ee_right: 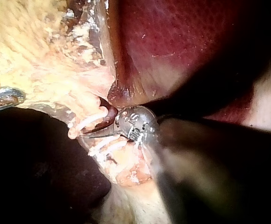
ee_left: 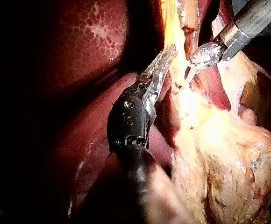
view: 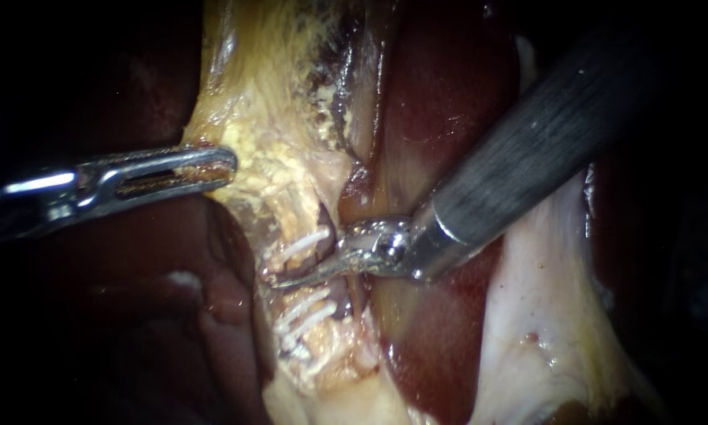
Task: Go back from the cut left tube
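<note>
The left tube (view: 290, 228) looks already cut in the gap between the upper clips (view: 300, 245) and the lower clips (view: 306, 311). The right instrument (view: 306, 275) has its blades right in that gap, jaws lying together and holding nothing, so the going back looks not yet done. The left instrument (view: 212, 164) pinches the yellow tissue (view: 251, 102) beside the tube with narrow jaws (it seems to pull it tight), and small letters like "IS" can be read on the instruments' metal wrists.
</note>
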